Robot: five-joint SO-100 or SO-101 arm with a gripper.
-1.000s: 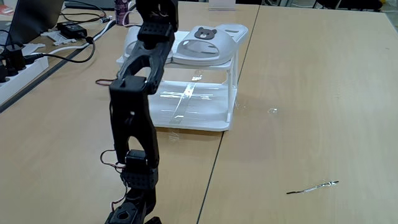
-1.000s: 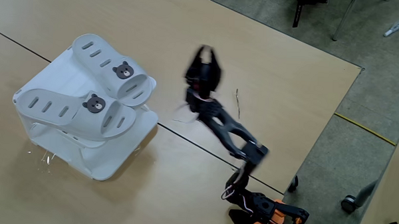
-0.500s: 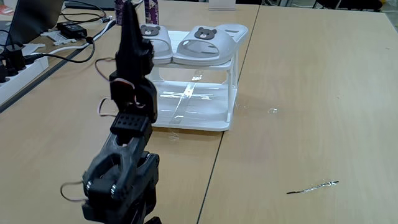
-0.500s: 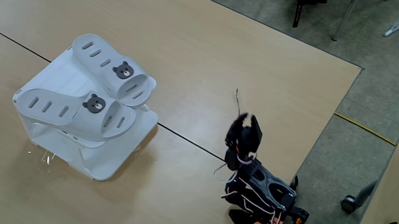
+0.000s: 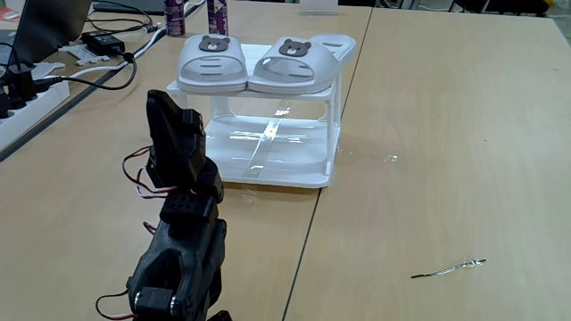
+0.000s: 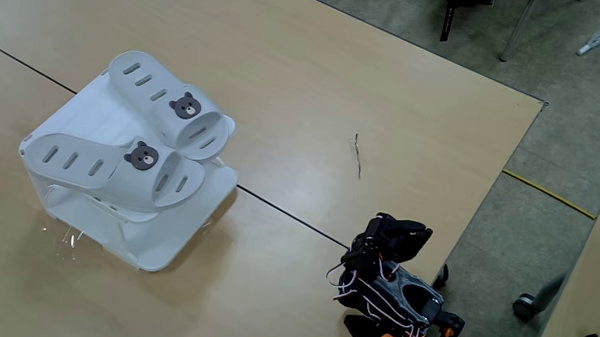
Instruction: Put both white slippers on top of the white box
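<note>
Both white slippers [image 5: 259, 61] [image 6: 131, 133] lie side by side on the flat top of the white box [image 5: 277, 152] [image 6: 128, 233]. Their bear-face badges are at the end of the box that is near the camera in a fixed view [image 5: 290, 47]. In the other fixed view the two slippers rest at a slant across the top, the open toes toward the right corner of the box. The slippers touch each other or nearly so.

The box stands on the wooden tabletop [image 5: 446, 134] [image 6: 313, 79], just beside the seam between two boards. Its lower shelf holds nothing that I can see.

The black arm [image 5: 178, 223] [image 6: 391, 292] is folded low over its base, well apart from the box, near the tabletop edge. The claw [image 5: 165, 120] [image 6: 398, 232] is tucked against the arm and holds nothing; whether its jaws are open or closed I cannot tell from these views.

A thin dark wire [image 5: 448, 267] [image 6: 358, 154] lies on the tabletop, away from the box. Behind the box, at the left in a fixed view, are black cables [image 5: 89, 71] and two small bottles [image 5: 194, 13].
</note>
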